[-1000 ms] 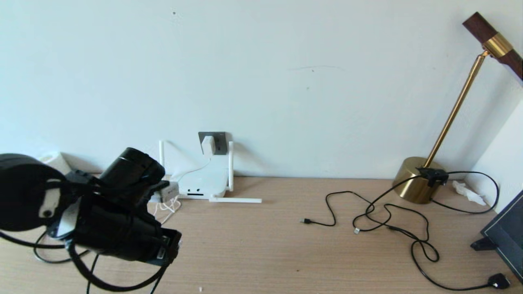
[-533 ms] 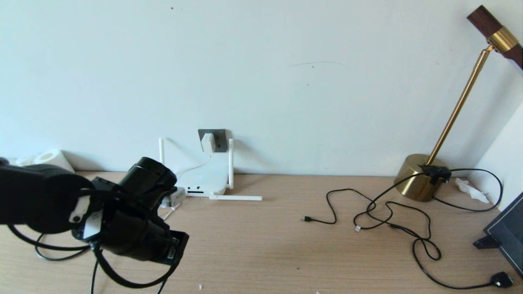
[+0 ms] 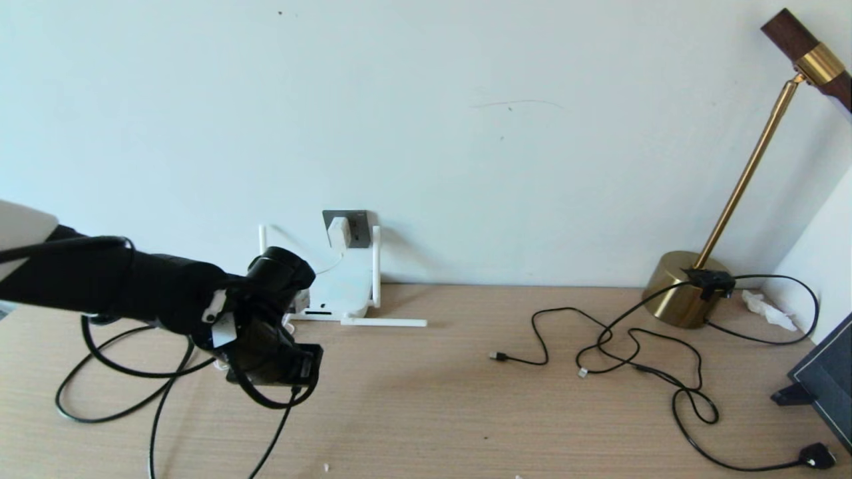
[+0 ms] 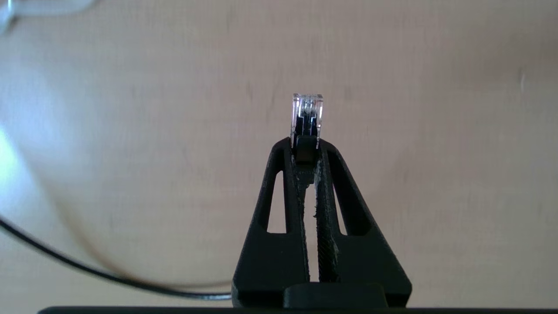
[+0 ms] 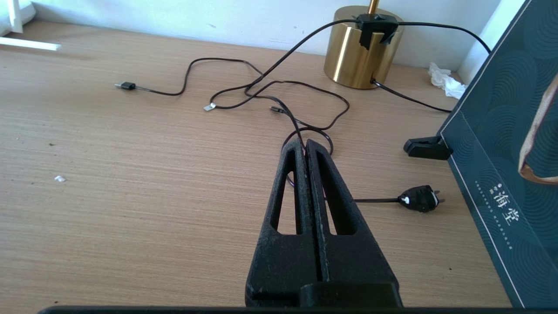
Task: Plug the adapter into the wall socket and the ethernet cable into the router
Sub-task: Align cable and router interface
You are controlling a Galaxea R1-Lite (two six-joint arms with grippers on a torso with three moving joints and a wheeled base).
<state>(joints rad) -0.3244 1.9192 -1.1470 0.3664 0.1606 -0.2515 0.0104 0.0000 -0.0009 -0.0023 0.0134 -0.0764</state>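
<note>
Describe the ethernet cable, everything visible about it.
The ethernet cable is thin and black, ending in a black boot with a clear plastic plug tip. The left gripper is shut on the boot, so the tip sticks out past the fingertips above the wooden desk, just in front of the router. Behind the gripper the cable drops to the desk in loose loops; the plug is not yet in a port.

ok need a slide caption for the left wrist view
Left gripper shut on the ethernet cable, its clear plug tip projecting past the fingertips above the wooden desk.
</note>
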